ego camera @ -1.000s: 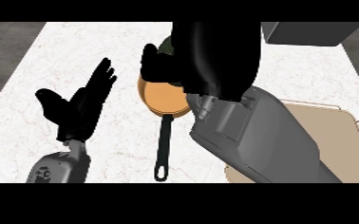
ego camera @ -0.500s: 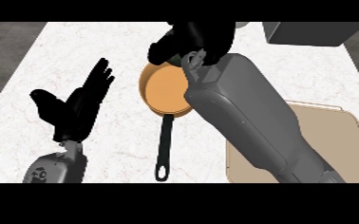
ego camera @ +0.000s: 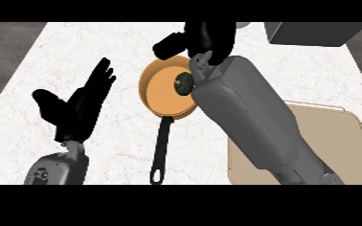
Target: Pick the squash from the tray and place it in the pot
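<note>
The pot is an orange-lined pan point(ego camera: 161, 93) with a long black handle, standing mid-counter. A small dark green squash point(ego camera: 184, 83) lies inside it at its right side, partly hidden by my right forearm. My right hand point(ego camera: 203, 39) hangs over the pan's far rim, apart from the squash, its fingers relaxed and holding nothing. The beige tray point(ego camera: 333, 124) sits at the lower right, partly covered by my right forearm. At the left my left hand point(ego camera: 76, 106) rests open with its fingers up.
A dark grey block point(ego camera: 308, 33) stands at the counter's far right corner. The pan's black handle point(ego camera: 161, 148) points toward me, between my two arms. Dark floor shows past the counter's left edge.
My right hand has moved toward the far side and risen off the pan, uncovering its orange inside. The squash now shows lying in the pan. The left hand stayed put.
</note>
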Robot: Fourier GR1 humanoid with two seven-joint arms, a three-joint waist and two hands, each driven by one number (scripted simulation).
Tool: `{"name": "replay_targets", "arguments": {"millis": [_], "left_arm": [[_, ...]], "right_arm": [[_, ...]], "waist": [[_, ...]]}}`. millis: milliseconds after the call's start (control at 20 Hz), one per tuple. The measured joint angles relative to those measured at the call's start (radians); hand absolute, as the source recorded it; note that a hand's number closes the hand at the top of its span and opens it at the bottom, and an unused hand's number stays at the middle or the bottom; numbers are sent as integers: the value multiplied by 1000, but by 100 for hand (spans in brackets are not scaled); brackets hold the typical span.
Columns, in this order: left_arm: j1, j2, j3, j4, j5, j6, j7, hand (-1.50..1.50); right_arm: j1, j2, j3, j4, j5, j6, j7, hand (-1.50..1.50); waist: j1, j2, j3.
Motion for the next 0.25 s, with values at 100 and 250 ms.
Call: {"name": "replay_targets", "arguments": {"millis": [100,250], "left_arm": [[-2,3,9,1,1,3,0,0],[1,2,11,5,-4,8,-3,0]], "right_arm": [[-12,1,-22,0,43,-74,-17,-150],[-15,2,-40,7,107,-183,-32,-150]], "waist": [[-10,-2,0],[-21,-3,0]]}}
